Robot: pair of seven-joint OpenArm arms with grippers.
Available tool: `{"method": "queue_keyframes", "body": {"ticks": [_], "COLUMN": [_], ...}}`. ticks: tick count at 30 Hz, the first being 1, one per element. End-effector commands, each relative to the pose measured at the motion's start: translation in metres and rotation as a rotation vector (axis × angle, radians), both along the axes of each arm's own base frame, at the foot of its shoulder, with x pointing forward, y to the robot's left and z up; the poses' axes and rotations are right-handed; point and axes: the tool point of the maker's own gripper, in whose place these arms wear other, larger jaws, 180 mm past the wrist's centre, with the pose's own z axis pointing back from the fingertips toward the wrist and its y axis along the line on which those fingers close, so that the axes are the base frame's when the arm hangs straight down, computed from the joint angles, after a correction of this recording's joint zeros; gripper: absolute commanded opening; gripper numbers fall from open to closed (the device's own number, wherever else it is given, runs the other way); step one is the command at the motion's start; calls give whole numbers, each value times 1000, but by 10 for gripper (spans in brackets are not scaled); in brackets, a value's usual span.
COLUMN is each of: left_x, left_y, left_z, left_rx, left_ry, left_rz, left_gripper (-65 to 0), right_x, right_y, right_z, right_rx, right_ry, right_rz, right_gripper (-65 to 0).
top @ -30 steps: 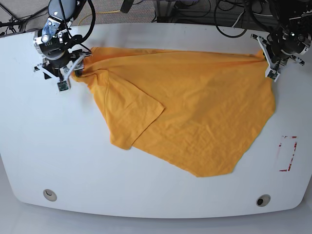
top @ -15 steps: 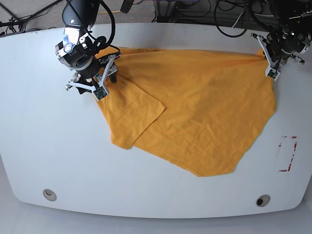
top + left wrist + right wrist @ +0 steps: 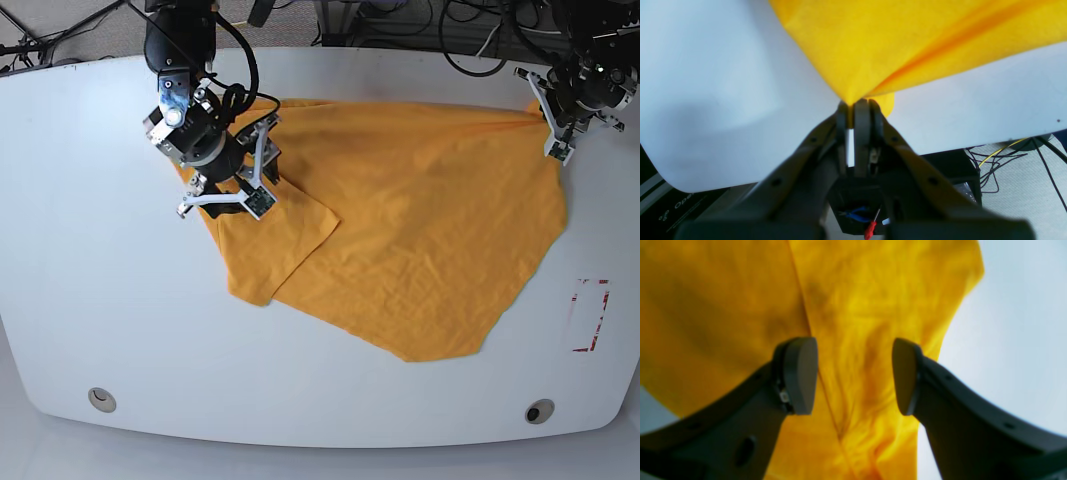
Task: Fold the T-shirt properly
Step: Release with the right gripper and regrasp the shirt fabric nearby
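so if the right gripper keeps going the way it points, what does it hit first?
Most likely the T-shirt: the open right gripper points into the orange fabric. Depth is unclear in the blur.

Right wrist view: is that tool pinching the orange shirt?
No, the right tool stands open above the T-shirt, with nothing caught between its fingers.

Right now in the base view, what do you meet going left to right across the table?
Bare white table → right hand, open above the shirt's folded sleeve → T-shirt spread flat → left hand, shut on the shirt's far corner → red-marked rectangle near the table's edge.
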Motion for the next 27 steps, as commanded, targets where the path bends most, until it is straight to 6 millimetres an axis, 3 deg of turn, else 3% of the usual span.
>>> {"method": "queue_keyframes", "body": {"ticks": [1,4,15,21,27], "left_x": [3,3,3,3,3], "left_y": [4,4,4,4,4], "left_z": [7,7,7,7,7], "left_rx": [19,19,19,19,19], "left_ry": [-20,-20,-20,-20,-20], "left_rz": [-1,-1,-1,-1,-1], "left_gripper": [-650,-650,-650,-650,-650], "right_x": [16,25,53,54,57], "right_y": [18,38,82,108,116], "right_z": [8,2,-19,-33,-35], "right_rx": [8,21,84,175,233], "right_ry": [-35,-18,50,81,76], "right_rz": [55,102,171,189,182], "right_gripper": [-308,-308,-308,-309,-312]}}
